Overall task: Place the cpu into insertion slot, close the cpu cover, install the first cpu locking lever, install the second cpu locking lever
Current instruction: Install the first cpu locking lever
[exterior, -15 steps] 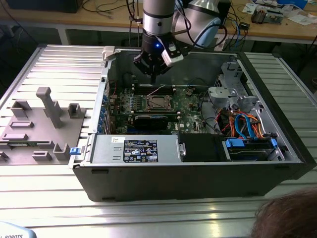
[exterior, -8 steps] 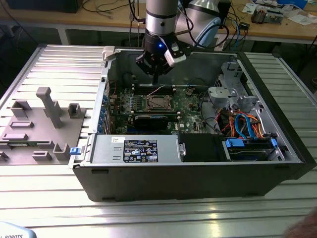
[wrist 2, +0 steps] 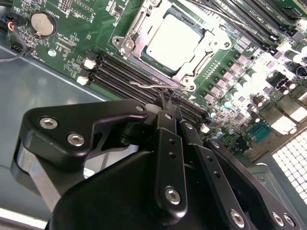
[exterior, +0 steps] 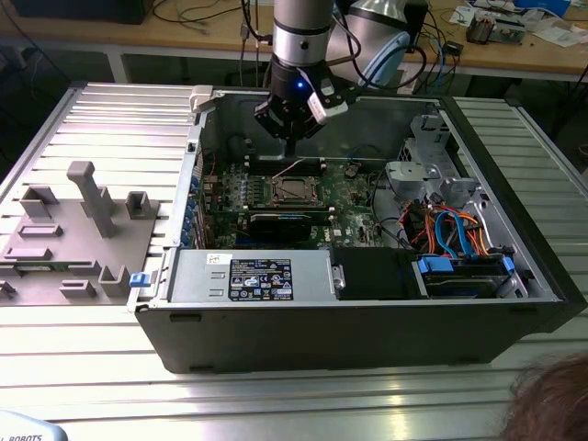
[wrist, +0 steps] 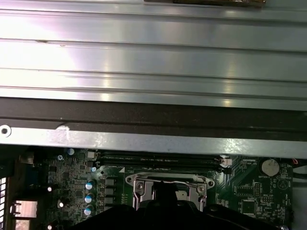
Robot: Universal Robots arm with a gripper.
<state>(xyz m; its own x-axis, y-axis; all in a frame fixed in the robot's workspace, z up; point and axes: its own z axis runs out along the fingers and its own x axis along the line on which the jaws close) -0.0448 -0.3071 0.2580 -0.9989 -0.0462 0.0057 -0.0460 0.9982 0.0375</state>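
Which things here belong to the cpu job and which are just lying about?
Job:
- black end effector
- silver-grey square cpu
- silvery metal cpu cover frame
- thin wire locking lever

Lying about:
- grey plastic fixture tray
- blue drive cables
- round coin battery

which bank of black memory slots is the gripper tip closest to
The bank of long black memory slots beside the silver socket's wire lever; the black gripper hangs over it, while the other bank lies beyond the socket.

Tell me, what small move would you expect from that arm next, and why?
Probably a slight push down on the wire lever. The gripper sits right at it, the cpu already lies in the socket and the cpu cover appears closed around it.
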